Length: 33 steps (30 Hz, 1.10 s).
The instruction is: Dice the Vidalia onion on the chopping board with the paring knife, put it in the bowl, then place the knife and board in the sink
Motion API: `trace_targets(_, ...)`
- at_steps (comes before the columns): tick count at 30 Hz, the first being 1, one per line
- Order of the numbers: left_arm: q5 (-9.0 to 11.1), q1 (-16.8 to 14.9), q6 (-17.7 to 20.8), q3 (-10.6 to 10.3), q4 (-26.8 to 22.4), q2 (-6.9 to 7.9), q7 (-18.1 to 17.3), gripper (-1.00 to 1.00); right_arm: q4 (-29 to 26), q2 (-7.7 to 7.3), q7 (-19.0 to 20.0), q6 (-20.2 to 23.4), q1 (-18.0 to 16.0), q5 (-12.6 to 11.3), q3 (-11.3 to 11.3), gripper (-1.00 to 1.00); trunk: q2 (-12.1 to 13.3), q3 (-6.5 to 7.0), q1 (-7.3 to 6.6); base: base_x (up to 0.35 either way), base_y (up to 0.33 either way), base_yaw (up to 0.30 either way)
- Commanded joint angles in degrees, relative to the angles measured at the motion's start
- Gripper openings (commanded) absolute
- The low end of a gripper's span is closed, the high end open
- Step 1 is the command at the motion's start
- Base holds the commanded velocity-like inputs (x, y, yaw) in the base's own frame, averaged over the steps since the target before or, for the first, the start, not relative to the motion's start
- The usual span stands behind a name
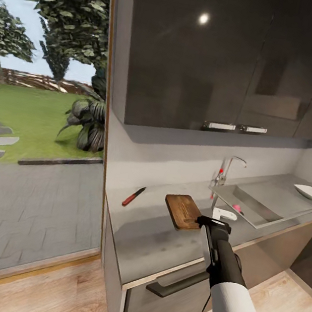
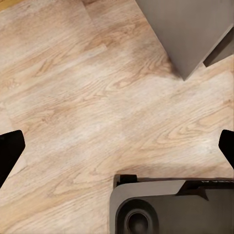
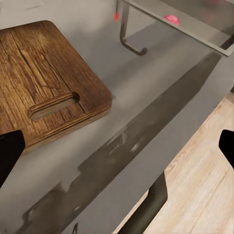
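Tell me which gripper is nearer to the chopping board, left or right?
The right. The right gripper hangs open over the countertop just beside the chopping board. The left gripper is open over the wooden floor, away from the board.

Right arm [image 1: 233, 297] reaches forward from the lower right, white sleeve leading into a black wrist, and the right gripper [image 1: 214, 221] hangs at the end of it, pointing down. Its jaws stand wide apart. Left gripper [image 2: 117, 148] points straight down as well, jaws spread wide, nothing between them.
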Motion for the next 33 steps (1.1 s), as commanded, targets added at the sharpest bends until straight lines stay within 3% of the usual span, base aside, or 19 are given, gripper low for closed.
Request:
trace_targets(1, -0.02, -0.01, -0.17, -0.03, 0.06, 0.01, -0.03, 1.0, -0.04, 0.03, 0.12, 0.37, -0.02, 0.39, -0.12, 1.0, -0.04, -0.02, 0.02, 0.005, 0.0, 0.0)
trace_targets(27, -0.14, -0.01, -0.17, -0.18, 0.24, -0.96, -0.1, 1.0, 0.06, -0.39, 0.23, 0.41, 0.0, 0.42, -0.35, 1.0, -0.04, -0.23, 0.02, 0.087, 0.033, 0.0)
trace_targets(33, -0.14, -0.01, -0.11, -0.18, 0.24, -0.96, -0.17, 1.0, 0.06, -0.32, 0.37, 0.45, 0.0, 0.42, -3.02, 1.0, -0.04, -0.68, 0.02, 0.271, 0.0, 0.0)
